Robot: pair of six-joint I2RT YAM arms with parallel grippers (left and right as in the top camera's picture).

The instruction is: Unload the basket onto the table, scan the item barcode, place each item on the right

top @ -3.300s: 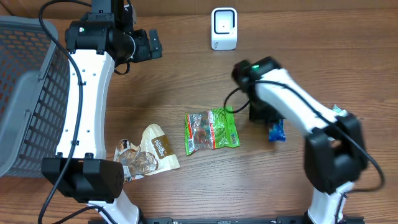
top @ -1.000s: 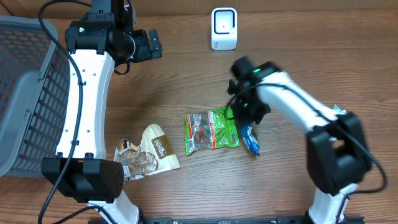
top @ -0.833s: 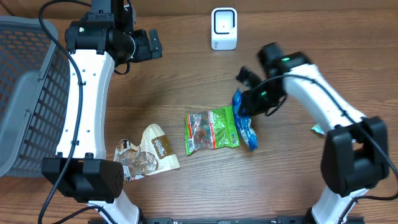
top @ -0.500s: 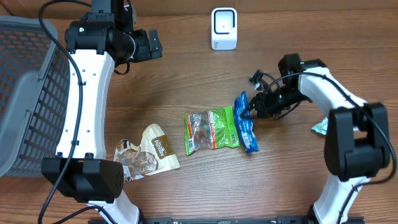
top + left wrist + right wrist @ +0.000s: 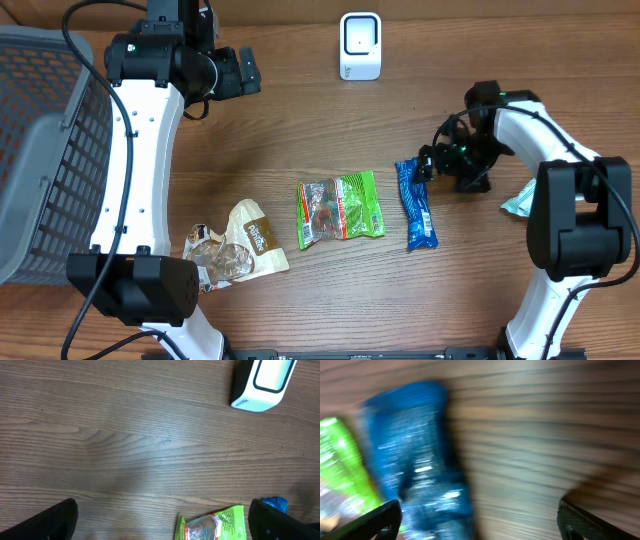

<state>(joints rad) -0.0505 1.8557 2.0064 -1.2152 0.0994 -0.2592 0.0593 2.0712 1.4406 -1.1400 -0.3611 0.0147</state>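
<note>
A blue snack packet [image 5: 418, 205] lies flat on the table, just right of a green packet [image 5: 341, 208]. My right gripper [image 5: 433, 163] hovers open by the blue packet's far end and holds nothing. The blurred right wrist view shows the blue packet [image 5: 417, 460] under the left side of the wide-open right gripper [image 5: 480, 527]. The white barcode scanner [image 5: 360, 45] stands at the back middle. My left gripper [image 5: 246, 70] hangs open high at the back left. In its wrist view the left gripper [image 5: 160, 530] is empty, with the scanner [image 5: 262, 384] at top right.
A tan snack bag [image 5: 240, 246] lies at the front left. A grey mesh basket [image 5: 40, 150] fills the left edge. A teal packet [image 5: 520, 199] peeks out beside the right arm. The green packet [image 5: 215, 523] and a blue tip [image 5: 276, 504] show low in the left wrist view.
The right gripper carried the blue packet from beside the green one toward the right, then opened and let it go. The packet now lies flat. The left arm stayed still.
</note>
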